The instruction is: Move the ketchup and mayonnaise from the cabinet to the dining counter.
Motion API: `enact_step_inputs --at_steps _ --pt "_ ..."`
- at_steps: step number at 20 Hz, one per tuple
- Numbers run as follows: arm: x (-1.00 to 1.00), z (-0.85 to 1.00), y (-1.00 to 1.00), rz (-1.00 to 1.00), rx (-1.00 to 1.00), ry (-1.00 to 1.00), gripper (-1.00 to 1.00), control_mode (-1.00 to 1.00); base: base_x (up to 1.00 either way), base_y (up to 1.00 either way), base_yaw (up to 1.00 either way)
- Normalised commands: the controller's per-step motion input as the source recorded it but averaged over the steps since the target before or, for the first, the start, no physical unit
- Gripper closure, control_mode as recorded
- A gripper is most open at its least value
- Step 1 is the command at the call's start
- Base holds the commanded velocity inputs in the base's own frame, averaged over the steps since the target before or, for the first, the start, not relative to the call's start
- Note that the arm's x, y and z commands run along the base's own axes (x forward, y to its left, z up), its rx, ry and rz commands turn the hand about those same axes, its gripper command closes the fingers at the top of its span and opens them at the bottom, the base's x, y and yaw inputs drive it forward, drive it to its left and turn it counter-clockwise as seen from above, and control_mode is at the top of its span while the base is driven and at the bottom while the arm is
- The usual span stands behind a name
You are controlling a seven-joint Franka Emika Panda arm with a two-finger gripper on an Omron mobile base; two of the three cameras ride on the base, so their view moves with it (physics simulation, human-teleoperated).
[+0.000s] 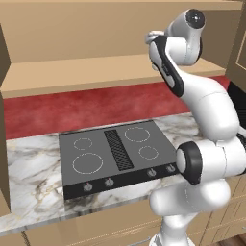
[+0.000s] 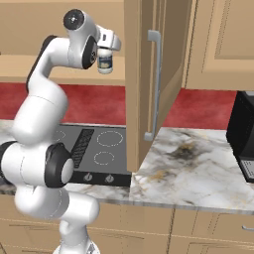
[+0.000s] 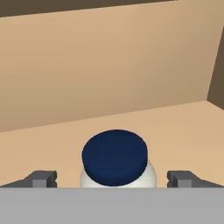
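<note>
Left base view: the arm reaches up into the cabinet (image 1: pixel 120 72).

Right base view: the mayonnaise (image 2: pixel 104 61) stands on the shelf under the hand.

Hand view: the gripper (image 3: pixel 113 178) has jaws spread either side of the jar, apart from it. Likely light, rigid, smooth; best gripped below the lid (image 3: pixel 114 156).

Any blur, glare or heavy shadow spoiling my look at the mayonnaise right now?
Hand view: sharp, evenly lit, mayonnaise lid crisp, no glare. Right base view: jar small but in focus, open cabinet door shaded on its outer face. Left base view: flat light, no blur.
</note>
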Motion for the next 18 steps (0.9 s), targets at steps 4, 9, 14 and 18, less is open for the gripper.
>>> enact_step_inputs --at_steps 4,9,14,18 --pt "0.30 -0.03 0.05 0.00 0.00 0.00 -1.00 -1.00 0.00 0.00 0.00" --pt "0.25 -0.06 0.03 0.00 0.00 0.02 -1.00 -1.00 0.00 0.00 0.00" --pt "0.17 -0.08 0.01 0.00 0.00 0.05 -1.00 -1.00 0.00 0.00 0.00" --pt "0.12 -0.04 0.02 0.00 0.00 0.01 -1.00 -1.00 0.00 0.00 0.00"
